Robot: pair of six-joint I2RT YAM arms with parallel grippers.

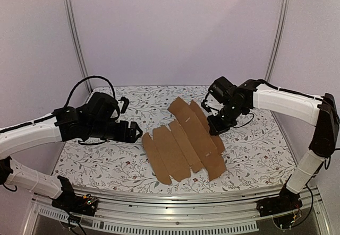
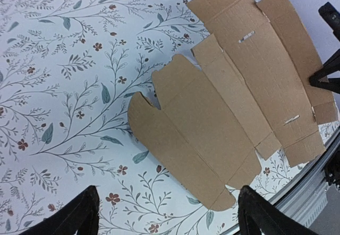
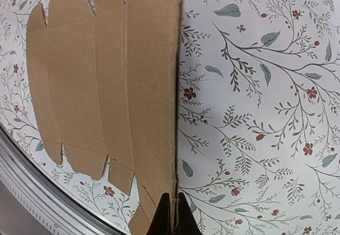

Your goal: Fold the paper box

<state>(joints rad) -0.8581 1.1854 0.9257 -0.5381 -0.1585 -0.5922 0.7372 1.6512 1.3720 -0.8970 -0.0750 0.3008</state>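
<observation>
The paper box is a flat die-cut brown cardboard sheet with flaps and slits, lying mid-table; it also fills the right half of the left wrist view. My right gripper is shut on the sheet's right edge, pinching the thin cardboard between its black fingertips and lifting that side off the table. My left gripper is open, hovering just left of the sheet, its fingers wide apart with only tablecloth and the sheet's near corner between them.
A floral tablecloth covers the table. A metal rail runs along the near edge. White walls with corner posts close in the back and sides.
</observation>
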